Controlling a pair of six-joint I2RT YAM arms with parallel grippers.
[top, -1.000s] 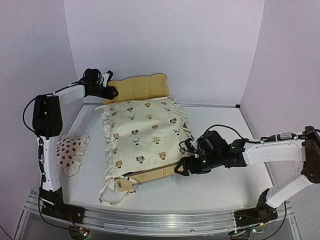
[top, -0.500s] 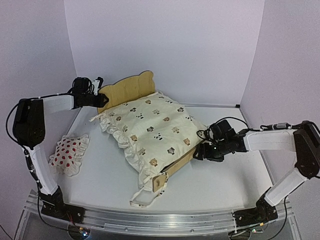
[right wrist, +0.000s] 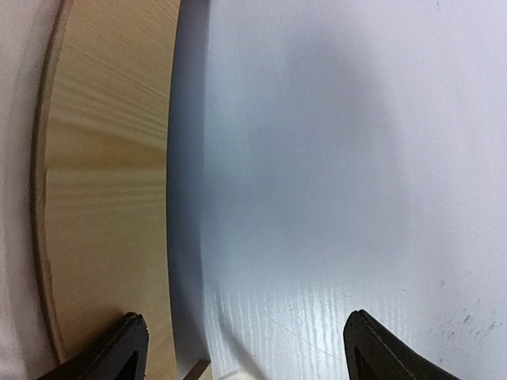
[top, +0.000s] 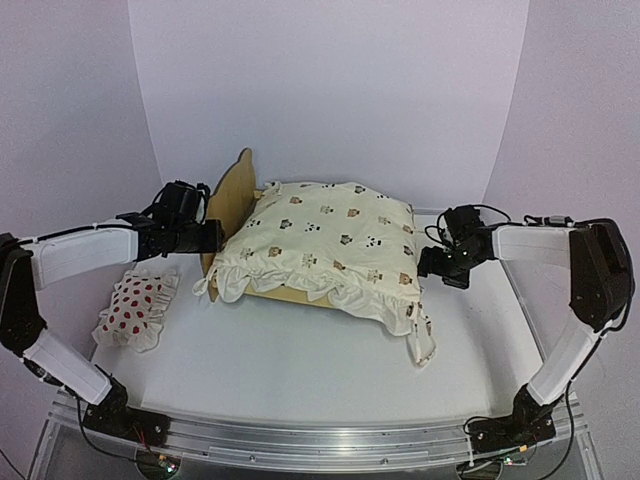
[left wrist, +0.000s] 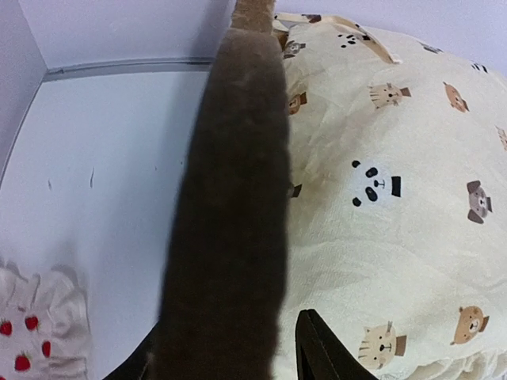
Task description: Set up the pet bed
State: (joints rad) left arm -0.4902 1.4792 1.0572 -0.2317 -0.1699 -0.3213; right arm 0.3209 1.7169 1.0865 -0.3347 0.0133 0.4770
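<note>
1. We count one small light-plywood pet bed (top: 230, 205) with a bear-ear headboard, and one cream ruffled cushion (top: 325, 245) printed with little animal faces. There is also one small white pillow (top: 135, 310) with red spots, and two black two-finger grippers, all on one white table (top: 300, 380).
2. The pet bed stands mid-table toward the back wall, between the two grippers, with its headboard upright at the left end. The cushion lies on top and hides most of the frame, its ruffle drooping over the near side and the right end. The pillow lies apart, at the table's left.
3. The left gripper (top: 213, 238) is at the headboard's near edge, its jaws part open around the board.
4. The right gripper (top: 432, 268) is just beside the bed's right end, with its jaws spread wide and holding nothing.
5. Only the left wrist view shows this closely. The headboard edge (dark and blurred, being so close) fills the gap between the fingers (left wrist: 317, 352), with the cushion to its right.
6. Only the right wrist view shows the plywood panel under the ruffle. One fingertip overlaps it, though we cannot tell whether it touches, and bare table lies between the fingers.
</note>
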